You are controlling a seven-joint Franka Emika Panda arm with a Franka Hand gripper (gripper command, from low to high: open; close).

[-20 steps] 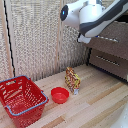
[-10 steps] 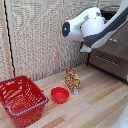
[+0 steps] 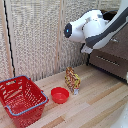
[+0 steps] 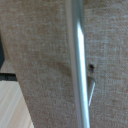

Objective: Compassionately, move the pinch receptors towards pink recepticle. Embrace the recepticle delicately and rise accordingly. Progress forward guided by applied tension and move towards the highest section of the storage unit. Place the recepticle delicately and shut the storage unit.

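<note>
The white arm reaches in from the exterior view's upper right. Its rounded white end, a joint, hangs high in front of the beige woven wall. The fingers do not show in either view, so open or shut is unclear. The red bowl is in view. The storage unit, dark brown with a silver bar handle on one drawer, stands at the exterior view's right, partly behind the arm. The highest section is hidden by the arm. The wrist view holds mostly beige fabric and a silver rod.
A red mesh basket sits on the wooden floor at the exterior view's lower left. A shallow red bowl lies beside it, with a colourful packet standing just behind. The woven beige wall closes the back.
The arm's white end has swung lower. Basket, bowl and packet have stayed put.
</note>
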